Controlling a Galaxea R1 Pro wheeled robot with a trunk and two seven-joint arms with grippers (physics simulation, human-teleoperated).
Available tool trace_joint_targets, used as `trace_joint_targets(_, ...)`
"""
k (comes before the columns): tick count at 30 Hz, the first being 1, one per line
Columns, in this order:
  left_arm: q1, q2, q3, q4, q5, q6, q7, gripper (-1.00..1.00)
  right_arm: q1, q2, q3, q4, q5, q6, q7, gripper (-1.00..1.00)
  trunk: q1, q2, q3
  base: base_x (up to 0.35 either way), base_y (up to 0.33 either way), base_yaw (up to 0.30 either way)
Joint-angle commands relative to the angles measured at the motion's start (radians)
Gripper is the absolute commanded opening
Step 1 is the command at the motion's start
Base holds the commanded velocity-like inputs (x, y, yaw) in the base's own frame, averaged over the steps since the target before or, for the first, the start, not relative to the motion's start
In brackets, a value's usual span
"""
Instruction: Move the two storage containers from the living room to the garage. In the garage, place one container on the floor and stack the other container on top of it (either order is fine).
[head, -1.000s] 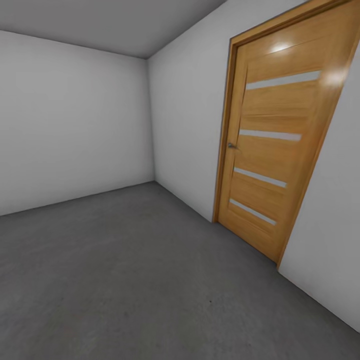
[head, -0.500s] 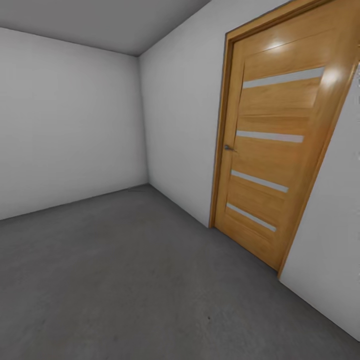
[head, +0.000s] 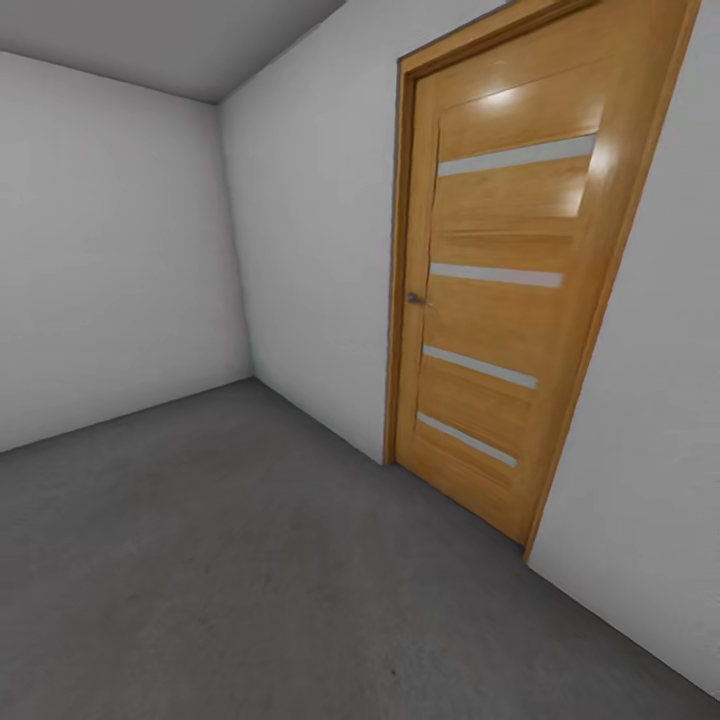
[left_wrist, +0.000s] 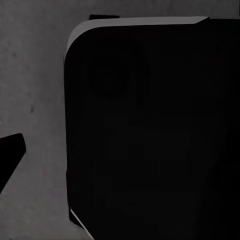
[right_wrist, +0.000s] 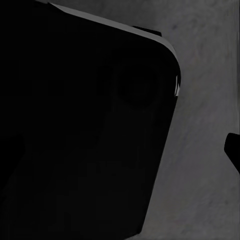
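Note:
I am in the garage, with its pale grey walls (head: 120, 250) and dark grey concrete floor (head: 250, 570). The two storage containers and the living room are out of view. In the left wrist view a dark fingertip (left_wrist: 10, 155) juts in at the edge, beside a large black rounded body of the robot (left_wrist: 155, 135) above the floor. The right wrist view has a similar dark fingertip (right_wrist: 233, 150) at its edge and the same kind of black body (right_wrist: 85, 130). Neither view lets me judge how the jaws stand.
A wooden door (head: 500, 330) with pale horizontal strips and a small metal handle (head: 414, 298) stands shut in the right-hand wall. The room's corner (head: 235, 250) lies ahead to the left. Bare floor stretches in front of me.
The whole head view has shifted: the door and the room's corner have slid left in the picture, so the camera has turned right. Nothing in the room itself has moved.

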Motion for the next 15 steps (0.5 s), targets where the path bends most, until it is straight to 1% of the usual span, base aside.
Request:
trace_joint_targets(1, 0.000, 0.000, 0.001, 0.000, 0.003, -0.003, 0.001, 1.00, 0.000, 0.000, 0.010, 0.000, 0.003, -0.002, -0.001, 1.00, 0.001, 0.000, -0.001, 0.324, 0.000, -0.166)
trace_joint_targets(5, 0.000, 0.000, 0.001, 0.000, 0.003, -0.002, 0.001, 1.00, 0.000, 0.000, 0.019, 0.000, 0.013, -0.001, 0.000, 1.00, 0.001, 0.000, -0.001, 0.324, 0.000, -0.063)
trace_joint_targets(15, 0.000, 0.000, 0.001, 0.000, 0.002, -0.002, 0.001, 1.00, 0.000, -0.002, 0.023, 0.000, 0.018, -0.001, 0.001, 1.00, 0.001, 0.000, -0.001, 0.324, 0.000, -0.008)
